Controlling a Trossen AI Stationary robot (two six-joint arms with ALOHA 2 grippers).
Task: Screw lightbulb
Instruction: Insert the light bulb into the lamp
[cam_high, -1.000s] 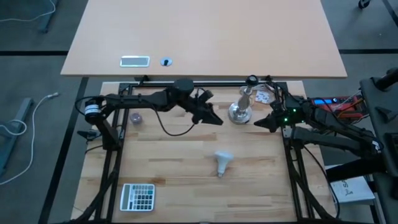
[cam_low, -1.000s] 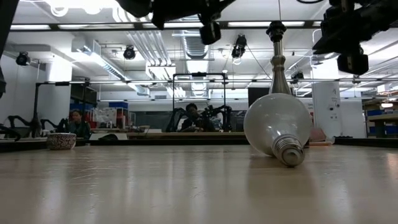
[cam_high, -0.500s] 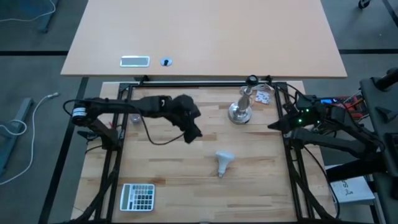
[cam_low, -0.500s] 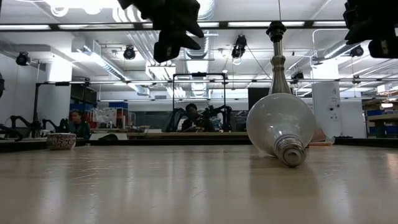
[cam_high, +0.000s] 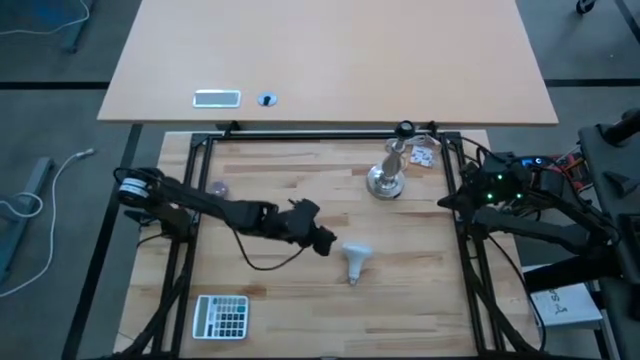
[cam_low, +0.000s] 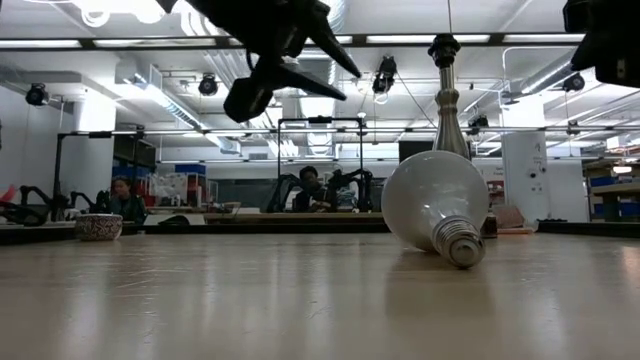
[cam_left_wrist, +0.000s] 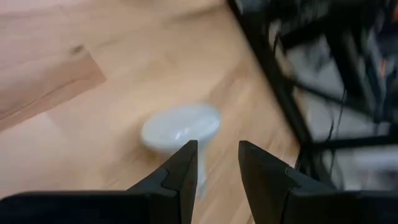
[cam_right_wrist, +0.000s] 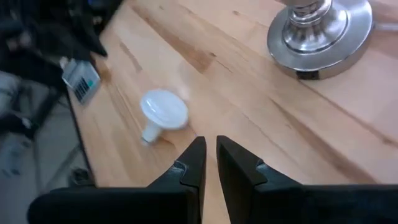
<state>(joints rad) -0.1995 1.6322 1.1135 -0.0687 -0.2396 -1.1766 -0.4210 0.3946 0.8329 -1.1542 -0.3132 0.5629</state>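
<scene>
The white lightbulb (cam_high: 357, 260) lies on its side on the wooden table, its globe toward the far edge and its grey screw base (cam_low: 463, 246) toward the near edge. My left gripper (cam_high: 325, 243) hangs open just left of the bulb and above it, pointing down at a slant; the bulb (cam_left_wrist: 180, 127) shows beyond its fingers, untouched. My right gripper (cam_high: 445, 203) stands at the table's right edge, shut and empty, looking across at the bulb (cam_right_wrist: 163, 111). The silver lamp stand (cam_high: 388, 178) stands upright on its round base at the far right.
A calculator (cam_high: 222, 316) lies at the near left corner. A small bowl (cam_low: 98, 226) sits at the far left, and a printed packet (cam_high: 424, 155) lies behind the stand. Black frame rails (cam_high: 470, 280) run along the table's sides. Bare wood lies around the bulb.
My left gripper has swung from the table's far middle toward the near edge, sinking toward the bulb while its wrist rolled. My right gripper has drawn back from beside the lamp stand toward the table's right edge and risen a little.
</scene>
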